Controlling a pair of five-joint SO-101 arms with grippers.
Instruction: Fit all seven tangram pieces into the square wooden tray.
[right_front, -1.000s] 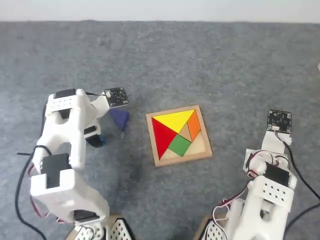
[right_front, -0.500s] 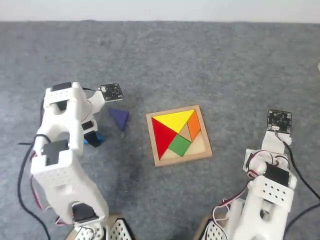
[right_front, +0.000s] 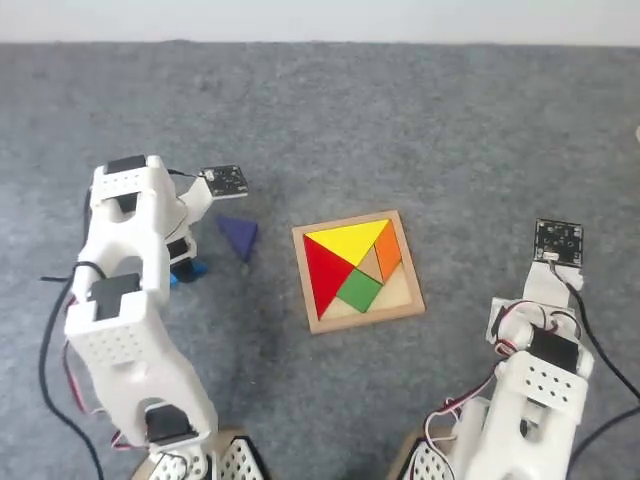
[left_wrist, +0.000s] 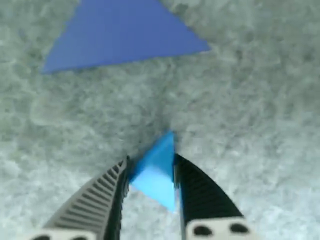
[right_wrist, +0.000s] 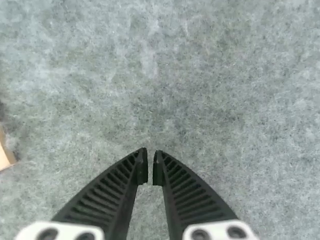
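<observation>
The square wooden tray (right_front: 412, 301) lies mid-table with a yellow triangle (right_front: 348, 241), a red triangle (right_front: 323, 272), a green square (right_front: 358, 290) and an orange piece (right_front: 389, 250) in it. A dark blue triangle (right_front: 240, 236) (left_wrist: 122, 32) lies on the carpet left of the tray. My left gripper (left_wrist: 150, 167) is shut on a small light blue piece (left_wrist: 156, 167) (right_front: 188, 271), just beside that triangle at the left of the table. My right gripper (right_wrist: 150, 167) is shut with nothing in it, over bare carpet right of the tray.
Grey carpet covers the table. The right arm (right_front: 535, 370) stands at the lower right, the left arm (right_front: 125, 300) at the lower left. A corner of the tray (right_wrist: 4, 155) shows in the right wrist view.
The left arm has barely moved, but its gripper has closed on the light blue piece. The right arm has not moved.
</observation>
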